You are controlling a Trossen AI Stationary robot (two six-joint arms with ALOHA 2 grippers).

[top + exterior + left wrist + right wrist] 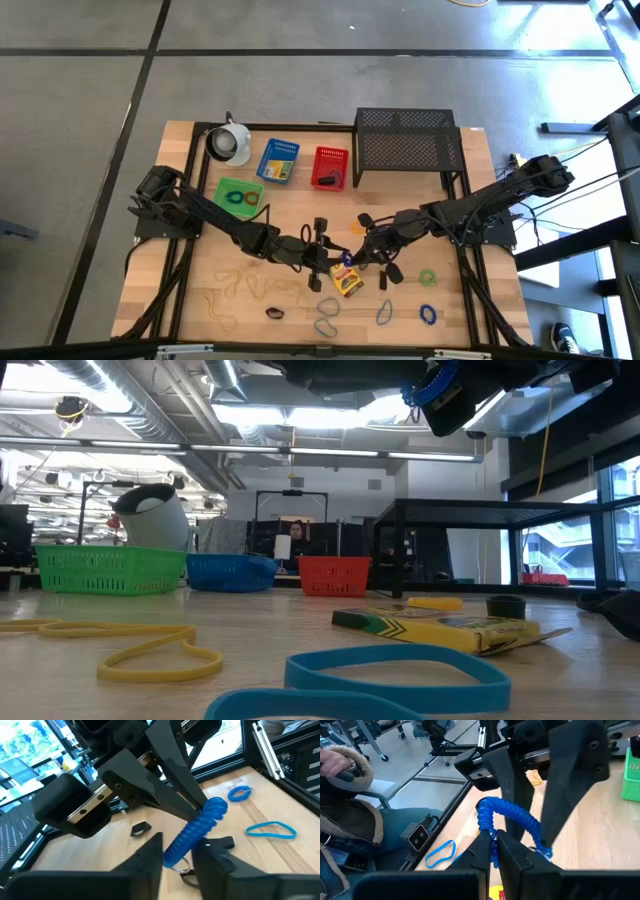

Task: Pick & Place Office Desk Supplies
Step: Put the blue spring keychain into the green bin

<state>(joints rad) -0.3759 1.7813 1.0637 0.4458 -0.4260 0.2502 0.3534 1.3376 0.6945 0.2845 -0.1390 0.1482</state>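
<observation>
A blue spiral coil cord (197,830) is held in the air between both grippers, over the table's middle front. My left gripper (322,262) comes from the left and is shut on one end. My right gripper (362,252) comes from the right and is shut on the other end (493,837). In the low view the coil (432,388) shows high above the table. A yellow-green crayon box (347,283) lies flat on the table just below the grippers. Rubber bands lie around it: blue (384,313), green (428,276), tan (240,285). Small dark clips (140,828) lie nearby. My left gripper pinches the coil near one end (176,851) between its two fingers. The coil runs slanting away from them to the other gripper, clear of the table. My right gripper pinches the coil's other end (493,845) between its two fingers. The coil arcs from them over to the left gripper's fingers (520,795) and hangs clear of the table.
Green (238,195), blue (278,160) and red (330,167) baskets stand at the back, beside a white cup (230,143) and a black mesh rack (408,140). A seated person (350,820) is beyond the table's edge in the right wrist view.
</observation>
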